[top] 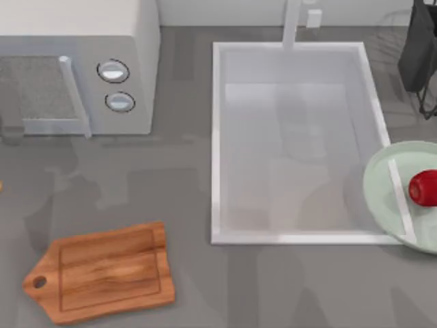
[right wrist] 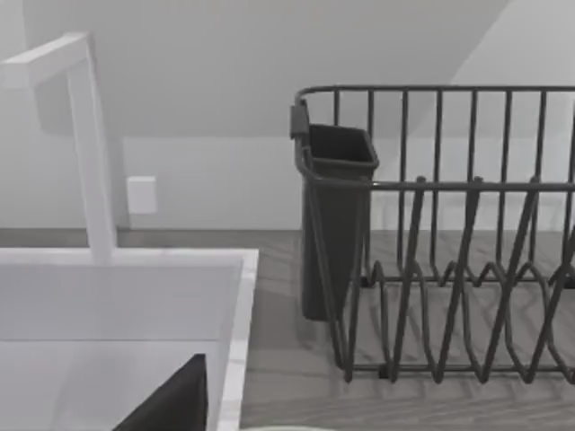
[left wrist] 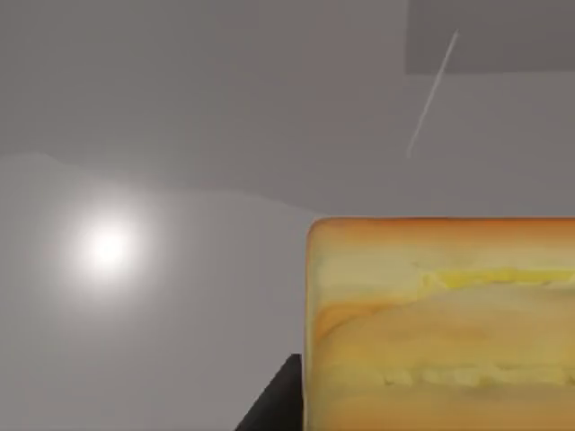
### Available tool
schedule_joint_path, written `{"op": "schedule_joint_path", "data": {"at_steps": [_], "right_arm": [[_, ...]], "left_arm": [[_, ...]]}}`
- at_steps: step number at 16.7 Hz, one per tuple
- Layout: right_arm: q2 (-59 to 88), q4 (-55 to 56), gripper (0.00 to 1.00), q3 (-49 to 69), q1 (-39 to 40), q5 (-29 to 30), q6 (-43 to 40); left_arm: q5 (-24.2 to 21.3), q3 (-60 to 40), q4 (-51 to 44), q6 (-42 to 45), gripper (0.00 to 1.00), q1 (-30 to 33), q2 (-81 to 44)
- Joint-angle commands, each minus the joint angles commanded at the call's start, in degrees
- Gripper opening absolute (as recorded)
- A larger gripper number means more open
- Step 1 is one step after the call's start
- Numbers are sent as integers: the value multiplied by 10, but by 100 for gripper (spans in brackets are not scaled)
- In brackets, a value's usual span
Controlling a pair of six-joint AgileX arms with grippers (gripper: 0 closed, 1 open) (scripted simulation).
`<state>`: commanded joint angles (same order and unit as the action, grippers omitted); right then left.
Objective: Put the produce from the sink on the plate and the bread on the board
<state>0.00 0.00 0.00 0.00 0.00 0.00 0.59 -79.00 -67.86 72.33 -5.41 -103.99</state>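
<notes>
Here, glossy red produce on mint plate, layered golden bread close up, finger state unclear.

Sink: white rim, pale grey floor. Tap at its far edge: white. Plate overlapping the sink's right rim: pale mint green; fruit on it glossy red. Board left of the sink: warm brown wood, streaked grain, darker groove line. Microwave left of the sink: off-white, two silver dials. Bread: golden-orange top, pale yellow layered side. Rack right of the sink: dark grey wire. Counter: mid grey.
</notes>
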Motion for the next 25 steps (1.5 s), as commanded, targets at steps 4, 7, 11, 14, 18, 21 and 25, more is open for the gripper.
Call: {"op": "schedule_joint_path", "data": {"at_steps": [4, 7, 11, 14, 18, 21, 25], "right_arm": [[0, 0, 100, 0, 0, 0, 0], [0, 0, 100, 0, 0, 0, 0], [0, 0, 100, 0, 0, 0, 0], [0, 0, 100, 0, 0, 0, 0], [0, 0, 100, 0, 0, 0, 0], [0, 0, 100, 0, 0, 0, 0], [0, 0, 100, 0, 0, 0, 0]], "left_arm": [[5, 21, -13, -198, 0, 76, 9], [9, 39, -19, -375, 0, 137, 18], [12, 65, -18, -637, 0, 214, 35], [13, 86, -11, -843, 0, 261, 50], [12, 114, 6, -1112, 0, 310, 69], [10, 135, 22, -1305, 0, 329, 83], [5, 164, 49, -1530, 0, 338, 104]]}}
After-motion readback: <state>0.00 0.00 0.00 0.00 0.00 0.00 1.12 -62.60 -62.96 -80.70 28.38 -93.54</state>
